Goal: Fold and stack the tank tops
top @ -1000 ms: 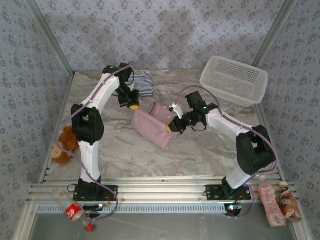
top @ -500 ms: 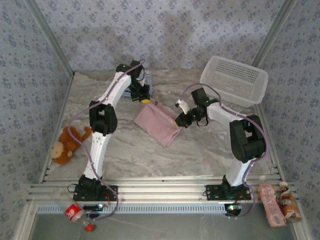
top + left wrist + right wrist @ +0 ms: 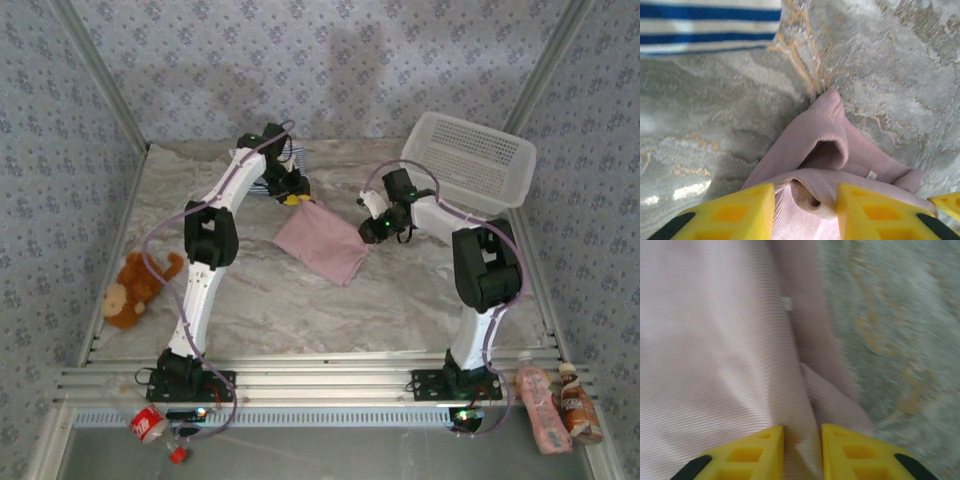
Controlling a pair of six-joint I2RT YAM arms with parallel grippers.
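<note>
Marble table [image 3: 250,300]: both hands, letting go of the pink top [image 3: 322,243], have carried it farther back.

White arm links, black joint housings, lilac cables looped alongside; left gripper [image 3: 293,197] and right gripper [image 3: 372,231] with yellow fingertips [image 3: 730,215].

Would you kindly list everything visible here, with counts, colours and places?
pink top: 1, dusty pink, table centre, being let go at two edges
striped top: 1, navy-white, far table, behind left arm
basket: 1, white, far right
table: 1, grey marble
teddy: 1, brown, left edge
bottles: 2, pink and brown, near right
bottle: 1, clear with red label, near left
left pincer: yellow fingers, opening around a fold of pink cloth
right pincer: yellow fingers, letting go of the pink cloth
</note>
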